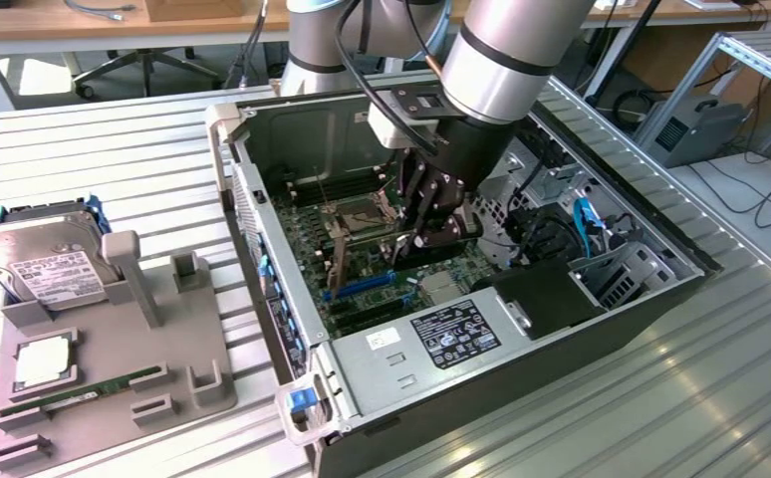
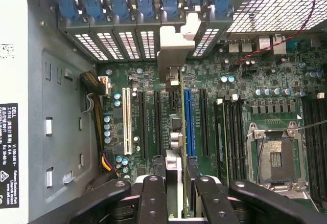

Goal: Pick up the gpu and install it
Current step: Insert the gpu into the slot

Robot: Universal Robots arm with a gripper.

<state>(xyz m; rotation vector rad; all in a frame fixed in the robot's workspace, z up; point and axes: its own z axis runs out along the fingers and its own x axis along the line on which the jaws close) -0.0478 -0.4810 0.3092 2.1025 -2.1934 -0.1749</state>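
Gripping the gpu [image 2: 176, 147] edge-on between my fingers [image 2: 153, 203], my claw [image 1: 428, 214] holds it upright over the motherboard [image 2: 245, 106] inside the case [image 1: 273, 299]. Its long axis runs away from me along the blue slot [image 2: 190, 121], bracket [image 2: 172, 55] at the far end toward the rear slot openings. Whether its lower edge has seated is hidden.

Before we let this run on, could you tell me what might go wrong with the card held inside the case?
1. The gripper holds the gpu edge-on over the blue slot; slightly off, it could jam.
2. Its bracket sits near the rear slot covers and may catch there.
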